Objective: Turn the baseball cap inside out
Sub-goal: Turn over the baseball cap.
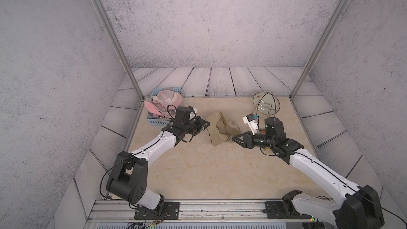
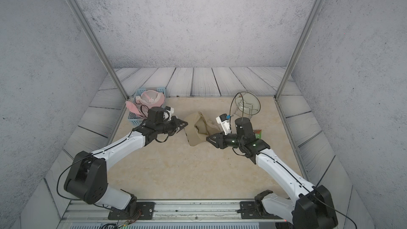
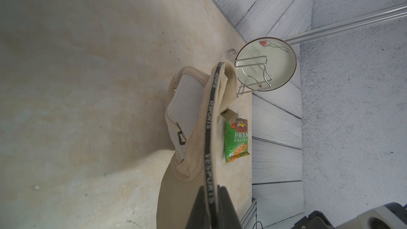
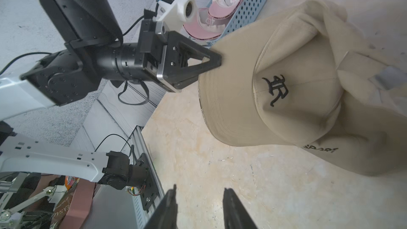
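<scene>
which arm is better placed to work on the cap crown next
Right. The left gripper is clamped on the cap at its edge; the right gripper is empty, jaws apart, close to it.

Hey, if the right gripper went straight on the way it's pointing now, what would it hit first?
Most likely the beige cap, which the left gripper holds by its edge. The right gripper, jaws apart and empty, points toward the cap in both top views; which part it would touch is unclear.

You read VESPURIS on the brim edge [image 3: 208, 126] of the beige cap [image 4: 275, 111], "sport" on its side; green snack packet [image 3: 236, 144] reads 纤脆玉米.
</scene>
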Motion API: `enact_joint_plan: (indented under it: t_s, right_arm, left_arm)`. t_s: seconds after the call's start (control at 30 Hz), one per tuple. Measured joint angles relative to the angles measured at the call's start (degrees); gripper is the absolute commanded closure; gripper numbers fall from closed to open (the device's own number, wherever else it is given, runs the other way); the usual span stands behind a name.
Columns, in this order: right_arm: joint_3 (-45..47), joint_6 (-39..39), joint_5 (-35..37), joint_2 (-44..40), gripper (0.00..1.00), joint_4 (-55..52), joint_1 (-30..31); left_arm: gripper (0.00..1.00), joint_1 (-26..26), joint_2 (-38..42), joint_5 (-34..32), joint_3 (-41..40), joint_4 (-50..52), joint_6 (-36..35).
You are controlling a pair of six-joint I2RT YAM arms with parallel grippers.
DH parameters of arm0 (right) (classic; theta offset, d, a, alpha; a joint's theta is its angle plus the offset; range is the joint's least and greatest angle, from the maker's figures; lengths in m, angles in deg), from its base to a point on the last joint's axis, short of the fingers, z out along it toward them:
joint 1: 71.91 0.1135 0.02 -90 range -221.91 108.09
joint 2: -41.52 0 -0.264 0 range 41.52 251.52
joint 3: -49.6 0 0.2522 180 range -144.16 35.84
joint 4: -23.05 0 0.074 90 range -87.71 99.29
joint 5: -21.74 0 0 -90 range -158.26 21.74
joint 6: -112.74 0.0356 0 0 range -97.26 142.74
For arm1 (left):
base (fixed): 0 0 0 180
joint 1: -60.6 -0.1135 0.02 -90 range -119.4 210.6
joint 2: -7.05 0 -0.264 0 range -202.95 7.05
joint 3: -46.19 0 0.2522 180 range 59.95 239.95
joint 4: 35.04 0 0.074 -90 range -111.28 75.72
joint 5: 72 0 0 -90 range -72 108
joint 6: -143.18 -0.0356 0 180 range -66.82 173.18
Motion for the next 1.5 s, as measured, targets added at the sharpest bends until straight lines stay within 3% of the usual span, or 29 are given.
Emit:
enact_joint_plan:
  t_s: [0.2,0.63,1.07,1.5]
  right_arm:
    - [-1.25,-0.55,5.18,7.67,0.70,-1.20,2.86]
    - [-13.60,-3.52,18.16,27.54,0.71,-4.26,3.63]
    - [-20.92,-5.84,31.32,37.57,0.57,-9.42,4.87]
    - [-24.63,-6.54,37.40,43.36,0.43,-12.76,7.23]
  left_arm:
    - [1.00,0.00,2.60,2.69,-4.20,-2.78,1.11]
    - [1.00,0.00,3.26,4.46,-9.92,-2.71,-1.64]
    - [1.00,0.00,2.34,2.78,-9.92,-0.98,-4.72]
    - [1.00,0.00,0.94,2.47,-9.90,-0.31,-6.23]
